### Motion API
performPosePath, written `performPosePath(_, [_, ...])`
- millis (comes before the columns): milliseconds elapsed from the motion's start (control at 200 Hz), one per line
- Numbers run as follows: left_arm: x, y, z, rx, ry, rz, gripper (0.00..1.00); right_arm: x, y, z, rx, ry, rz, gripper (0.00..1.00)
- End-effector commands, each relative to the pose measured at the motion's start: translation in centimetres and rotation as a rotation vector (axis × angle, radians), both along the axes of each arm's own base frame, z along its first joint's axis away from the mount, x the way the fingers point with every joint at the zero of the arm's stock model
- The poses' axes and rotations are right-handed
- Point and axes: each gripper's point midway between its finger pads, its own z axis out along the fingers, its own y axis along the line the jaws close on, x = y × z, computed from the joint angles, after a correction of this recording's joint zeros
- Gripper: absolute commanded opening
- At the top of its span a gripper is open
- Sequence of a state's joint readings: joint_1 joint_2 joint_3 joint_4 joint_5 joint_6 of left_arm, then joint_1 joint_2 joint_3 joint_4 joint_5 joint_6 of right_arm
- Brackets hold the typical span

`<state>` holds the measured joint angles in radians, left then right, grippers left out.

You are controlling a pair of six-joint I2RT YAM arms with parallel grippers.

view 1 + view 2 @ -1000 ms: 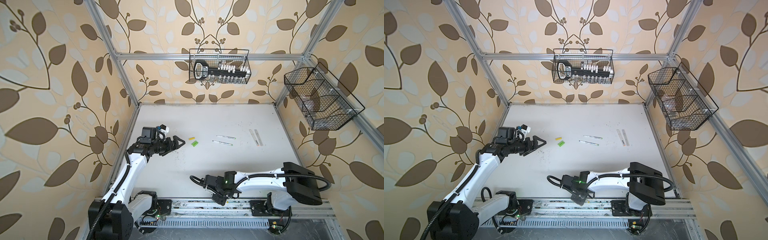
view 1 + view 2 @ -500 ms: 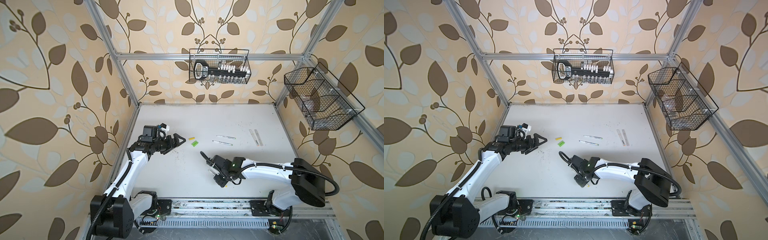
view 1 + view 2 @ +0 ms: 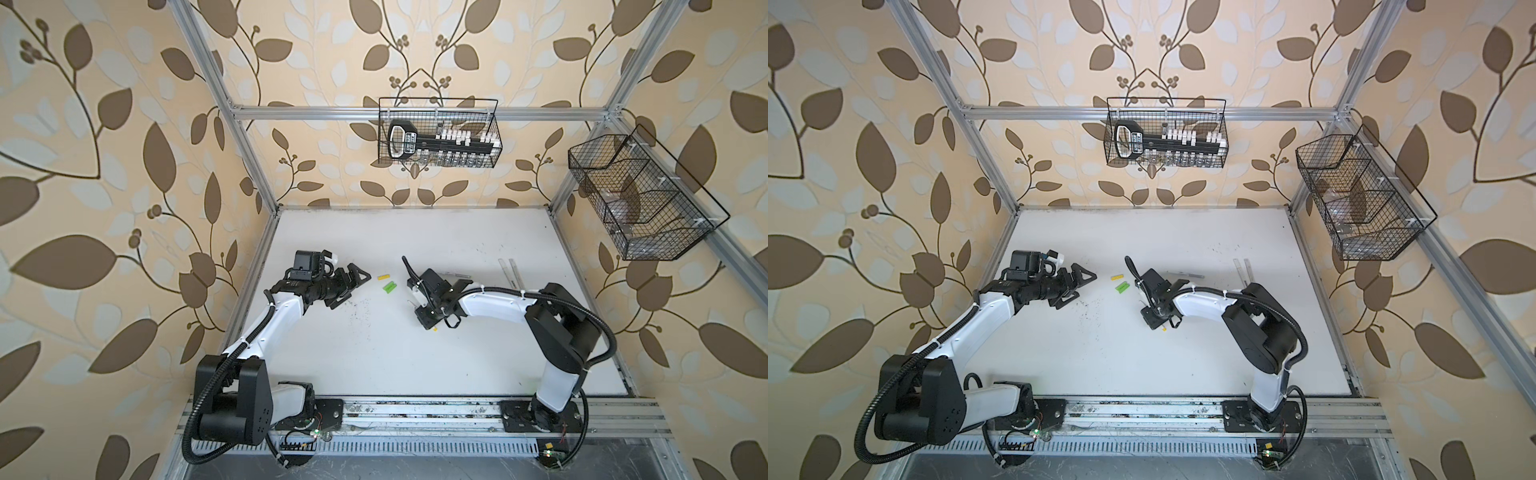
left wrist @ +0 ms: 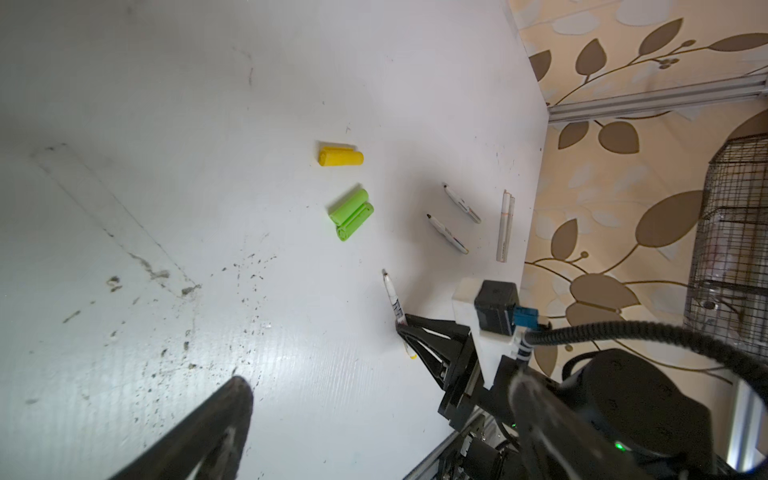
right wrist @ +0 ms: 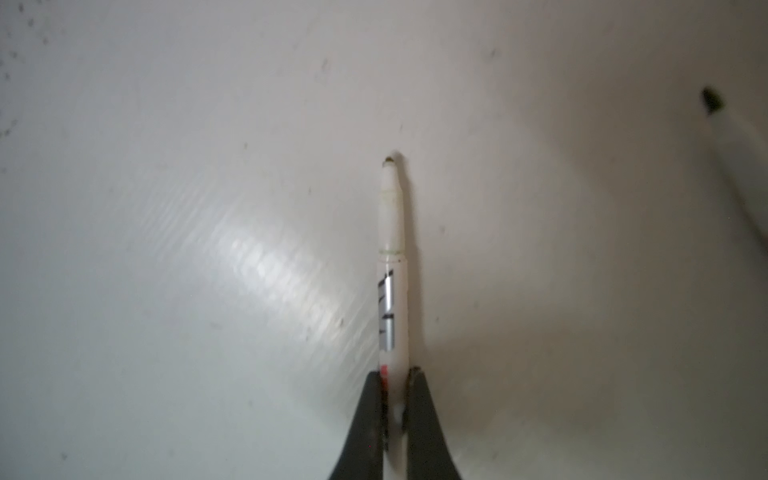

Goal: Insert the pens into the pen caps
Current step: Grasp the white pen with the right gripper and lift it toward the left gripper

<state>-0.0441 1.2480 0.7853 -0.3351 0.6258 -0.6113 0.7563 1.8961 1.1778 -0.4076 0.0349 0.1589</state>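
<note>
My right claw (image 5: 395, 376) pinches the pen (image 5: 392, 249) near its tail, over the table's (image 3: 374, 353) middle, tip free for the caps (image 4: 351, 214). Light, stiff, slick: it may swivel. My left claw (image 3: 349, 288) gapes.

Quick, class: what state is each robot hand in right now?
Left hand: open, holding nothing.
Right hand: closed on a pen.

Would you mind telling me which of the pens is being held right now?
The pen pinched between the right gripper's fingers; the other pens lie loose on the table.
</note>
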Motion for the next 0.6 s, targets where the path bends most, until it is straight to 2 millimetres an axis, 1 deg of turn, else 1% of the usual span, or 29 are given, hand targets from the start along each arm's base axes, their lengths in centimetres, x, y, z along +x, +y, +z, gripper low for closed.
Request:
performPosePath(0, [-0.1,1.5,0.5,0.056,-0.017,0.066,0.99,2.0,-0.4,-0.7,-0.091,-0.008,-0.006,0.07])
performPosePath(125, [-0.5,2.2,0.1,0.085,-0.012,0.105,0.99,3.6,0.0,-0.9,-0.124,-0.011,-0.006,0.07])
performPosePath(215, [-0.7,2.4,-0.1,0.092,-0.01,0.112,0.99,4.4,-0.3,-1.2,-0.16,-0.007,-0.019,0.07])
performPosePath(335, [-0.8,2.4,-0.1,0.094,-0.011,0.112,0.99,4.7,-0.5,-1.2,-0.192,-0.006,-0.014,0.07])
performPosePath(490, [-0.5,2.3,-0.2,0.086,-0.01,0.111,0.99,5.0,0.3,-1.2,-0.179,-0.004,0.023,0.07])
performPosePath(595, [-0.3,2.3,0.0,0.085,-0.015,0.108,0.99,4.9,1.3,-1.4,-0.174,-0.009,0.082,0.06])
